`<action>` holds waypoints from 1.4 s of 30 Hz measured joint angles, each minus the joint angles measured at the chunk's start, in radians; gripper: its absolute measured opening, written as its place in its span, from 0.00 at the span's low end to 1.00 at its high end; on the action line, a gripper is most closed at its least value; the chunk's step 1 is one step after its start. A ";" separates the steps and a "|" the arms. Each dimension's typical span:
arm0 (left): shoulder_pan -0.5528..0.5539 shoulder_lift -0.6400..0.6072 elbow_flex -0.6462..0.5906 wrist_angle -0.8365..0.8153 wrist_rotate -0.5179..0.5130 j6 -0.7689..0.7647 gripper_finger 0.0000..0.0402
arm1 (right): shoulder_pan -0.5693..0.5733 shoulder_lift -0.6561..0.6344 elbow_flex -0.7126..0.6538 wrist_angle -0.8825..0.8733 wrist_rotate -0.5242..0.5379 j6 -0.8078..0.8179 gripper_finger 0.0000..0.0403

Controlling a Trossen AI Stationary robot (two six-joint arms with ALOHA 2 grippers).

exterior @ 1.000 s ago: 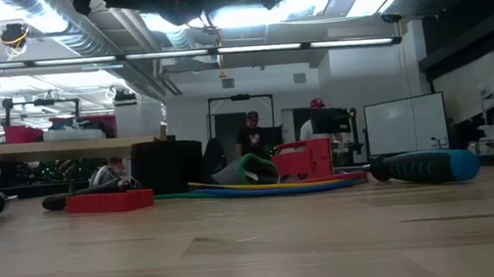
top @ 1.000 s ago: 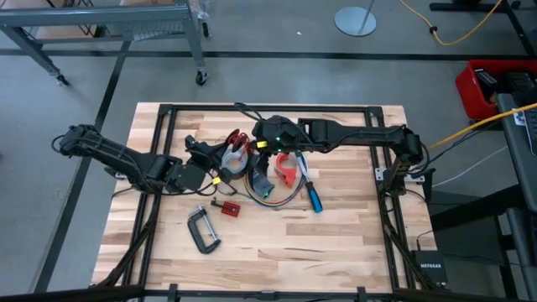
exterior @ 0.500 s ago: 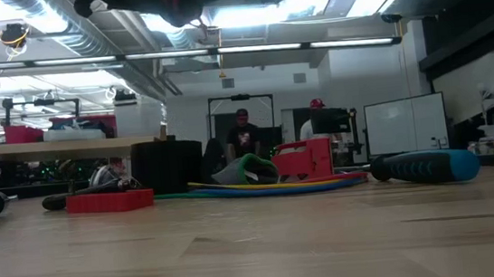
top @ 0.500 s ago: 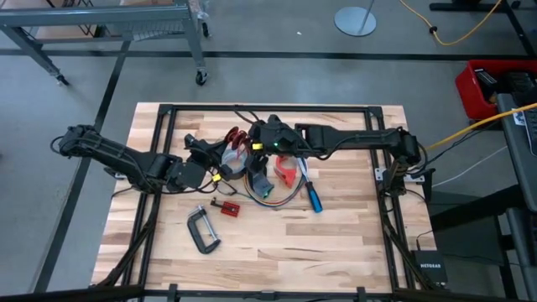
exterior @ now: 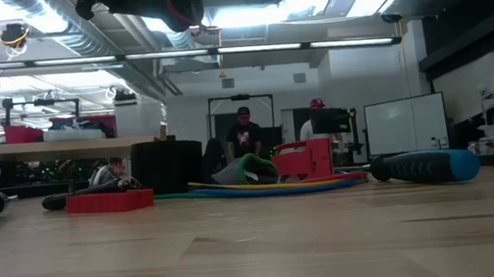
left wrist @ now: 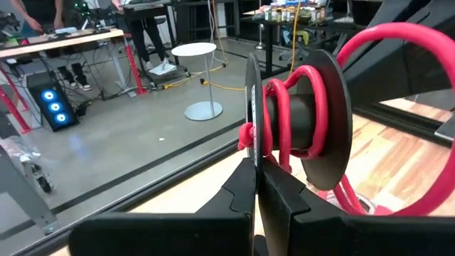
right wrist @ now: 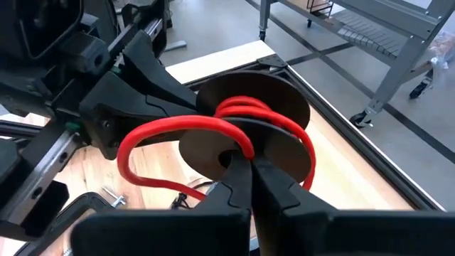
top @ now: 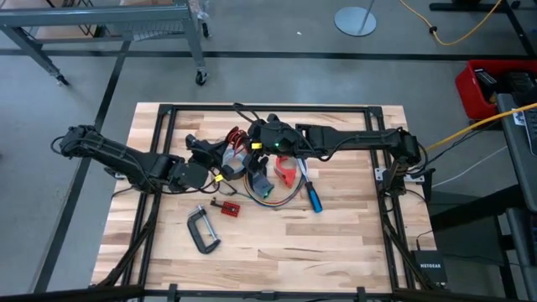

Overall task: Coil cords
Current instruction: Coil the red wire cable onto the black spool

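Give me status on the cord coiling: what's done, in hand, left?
Done: a few turns of red cord sit on the black spool.

In hand: both grippers are shut above the table, left gripper on one flange of that spool, right gripper on the red cord; a loose red loop hangs off.

Left: the multicoloured cord lies unwound on the table.

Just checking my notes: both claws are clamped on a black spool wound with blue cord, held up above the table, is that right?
Not quite: the cord is red, not blue, as both wrist views show. Only the left claw is clamped on the black spool above the table; the right claw is clamped on the cord.
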 joint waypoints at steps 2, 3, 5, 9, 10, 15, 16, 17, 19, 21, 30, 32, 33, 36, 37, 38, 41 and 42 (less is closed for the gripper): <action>0.000 0.000 0.000 0.000 0.000 0.014 0.00 | 0.000 0.000 0.000 0.000 0.000 -0.002 0.01; 0.000 -0.002 0.000 -0.001 0.000 0.018 0.00 | 0.000 0.000 0.000 0.000 0.000 -0.003 0.02; 0.000 -0.003 0.000 0.000 0.000 0.021 0.00 | 0.000 0.000 0.000 0.001 0.000 -0.003 0.03; -0.004 -0.004 0.000 0.000 0.009 0.023 0.00 | -0.001 0.000 0.000 0.002 0.002 -0.003 0.02; -0.004 -0.004 0.000 0.000 0.014 0.023 0.00 | -0.001 0.000 0.000 0.002 0.010 -0.004 0.02; -0.003 -0.004 0.000 0.000 0.021 0.030 0.00 | 0.000 0.000 0.000 -0.003 0.061 -0.019 0.01; -0.003 -0.004 0.000 0.000 0.022 0.037 0.00 | 0.000 -0.001 0.000 -0.009 0.066 -0.020 0.01; -0.003 -0.004 0.000 -0.001 0.024 0.046 0.00 | 0.000 -0.001 0.000 -0.017 0.068 -0.023 0.01; -0.003 -0.004 0.000 -0.008 0.024 0.056 0.00 | 0.000 -0.002 0.000 -0.024 0.068 -0.031 0.01; -0.003 -0.004 0.000 -0.028 0.020 0.048 0.00 | 0.000 -0.002 0.000 -0.028 0.068 -0.051 0.01; -0.003 -0.006 0.000 -0.115 -0.022 0.016 0.00 | -0.002 -0.002 0.000 -0.119 -0.089 -0.110 0.13; -0.003 -0.014 0.000 -0.126 -0.026 0.016 0.00 | -0.002 -0.002 0.000 -0.149 -0.117 -0.112 0.16; -0.003 -0.018 0.000 -0.128 -0.028 0.016 0.00 | -0.002 -0.002 0.000 -0.157 -0.125 -0.112 0.17; -0.003 -0.028 0.000 -0.128 -0.030 0.018 0.00 | -0.002 -0.002 0.000 -0.179 -0.143 -0.112 0.22; -0.005 -0.033 0.000 -0.128 -0.029 0.023 0.00 | -0.002 -0.002 0.000 -0.183 -0.149 -0.112 0.23; -0.006 -0.037 0.000 -0.128 -0.029 0.023 0.00 | -0.002 -0.002 0.000 -0.189 -0.155 -0.112 0.25; -0.018 -0.042 0.000 -0.129 -0.029 0.031 0.00 | -0.002 -0.002 0.000 -0.214 -0.168 -0.113 0.30; -0.023 -0.042 0.001 -0.130 -0.027 0.038 0.00 | -0.002 -0.002 0.000 -0.225 -0.168 -0.114 0.31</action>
